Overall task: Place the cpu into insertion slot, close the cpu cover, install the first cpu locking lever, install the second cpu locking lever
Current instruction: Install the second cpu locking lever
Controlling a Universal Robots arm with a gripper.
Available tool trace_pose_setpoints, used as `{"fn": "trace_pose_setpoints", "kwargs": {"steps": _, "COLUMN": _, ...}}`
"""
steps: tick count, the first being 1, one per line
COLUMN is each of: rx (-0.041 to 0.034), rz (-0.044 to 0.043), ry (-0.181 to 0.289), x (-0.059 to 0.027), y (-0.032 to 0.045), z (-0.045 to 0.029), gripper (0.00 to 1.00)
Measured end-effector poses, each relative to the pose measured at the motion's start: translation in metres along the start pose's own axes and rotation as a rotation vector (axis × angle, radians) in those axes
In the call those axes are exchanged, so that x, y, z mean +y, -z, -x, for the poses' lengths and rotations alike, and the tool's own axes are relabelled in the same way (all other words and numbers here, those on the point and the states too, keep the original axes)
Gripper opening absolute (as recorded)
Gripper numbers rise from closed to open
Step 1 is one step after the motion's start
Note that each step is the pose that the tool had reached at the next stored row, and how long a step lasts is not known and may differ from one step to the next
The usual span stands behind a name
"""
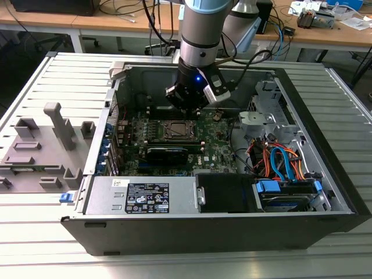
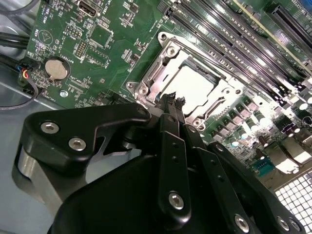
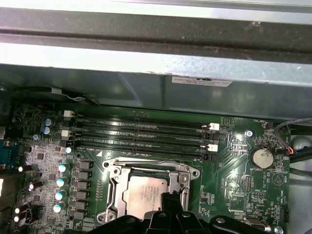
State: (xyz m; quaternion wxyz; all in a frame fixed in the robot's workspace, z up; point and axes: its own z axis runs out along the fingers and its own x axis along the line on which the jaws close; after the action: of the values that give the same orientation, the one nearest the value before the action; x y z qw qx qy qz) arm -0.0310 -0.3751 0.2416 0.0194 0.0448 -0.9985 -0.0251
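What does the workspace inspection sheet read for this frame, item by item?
Surface: ribbed metal table carrying an open computer case.
Job's things: cpu seated in the insertion slot; cpu cover down around it.
Clutter: grey fixture at the exterior view's left.
Grippers: gripper shut, tips at the socket's edge.
Cables: orange and blue cables inside the case.
Surroundings: wooden desks behind.
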Motion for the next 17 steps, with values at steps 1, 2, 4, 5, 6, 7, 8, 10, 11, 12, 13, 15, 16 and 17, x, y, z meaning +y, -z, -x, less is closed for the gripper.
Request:
{"fn": "trace_pose_setpoints", "kwargs": {"steps": 1, "rx": 0.0, "rz": -0.0001, "ry": 0.0, "x": -0.0007, "y": 0.0001, "z": -0.0001, "gripper": 0.11}}
{"fn": "trace_pose_setpoints", "kwargs": {"steps": 2, "rx": 0.0, "rz": 0.0, "ry": 0.0, "x": -0.0013, "y": 0.0001, "z": -0.0002, "gripper": 0.11}}
{"fn": "trace_pose_setpoints", "kwargs": {"steps": 4, "rx": -0.0001, "rz": -0.0001, "ry": 0.0, "x": -0.0025, "y": 0.0001, "z": -0.0003, "gripper": 0.11}}
{"fn": "trace_pose_setpoints", "kwargs": {"steps": 5, "rx": -0.0001, "rz": 0.0, "ry": 0.0, "x": -0.0031, "y": 0.0001, "z": -0.0003, "gripper": 0.11}}
{"fn": "trace_pose_setpoints", "kwargs": {"steps": 6, "rx": -0.0001, "rz": 0.0, "ry": 0.0, "x": -0.004, "y": 0.0002, "z": -0.0004, "gripper": 0.11}}
{"fn": "trace_pose_setpoints", "kwargs": {"steps": 7, "rx": 0.0, "rz": 0.0, "ry": 0.0, "x": -0.0046, "y": 0.0002, "z": -0.0005, "gripper": 0.11}}
{"fn": "trace_pose_setpoints", "kwargs": {"steps": 8, "rx": -0.0001, "rz": 0.0, "ry": 0.0, "x": -0.0052, "y": 0.0003, "z": -0.0005, "gripper": 0.11}}
{"fn": "trace_pose_setpoints", "kwargs": {"steps": 10, "rx": -0.0001, "rz": 0.0001, "ry": 0.0, "x": -0.0062, "y": 0.0003, "z": -0.0006, "gripper": 0.11}}
{"fn": "trace_pose_setpoints", "kwargs": {"steps": 11, "rx": 0.0, "rz": 0.0, "ry": 0.0, "x": -0.0067, "y": 0.0003, "z": -0.0007, "gripper": 0.11}}
{"fn": "trace_pose_setpoints", "kwargs": {"steps": 12, "rx": -0.0001, "rz": 0.0, "ry": 0.0, "x": -0.007, "y": 0.0003, "z": -0.0007, "gripper": 0.11}}
{"fn": "trace_pose_setpoints", "kwargs": {"steps": 13, "rx": -0.0001, "rz": 0.0, "ry": 0.0, "x": -0.0074, "y": 0.0003, "z": -0.0007, "gripper": 0.11}}
{"fn": "trace_pose_setpoints", "kwargs": {"steps": 15, "rx": 0.0, "rz": 0.0, "ry": 0.0, "x": -0.0081, "y": 0.0004, "z": -0.0008, "gripper": 0.11}}
{"fn": "trace_pose_setpoints", "kwargs": {"steps": 16, "rx": -0.0001, "rz": 0.0, "ry": 0.0, "x": -0.0084, "y": 0.0004, "z": -0.0008, "gripper": 0.11}}
{"fn": "trace_pose_setpoints", "kwargs": {"steps": 17, "rx": 0.0, "rz": 0.0, "ry": 0.0, "x": -0.0087, "y": 0.0004, "z": -0.0009, "gripper": 0.11}}
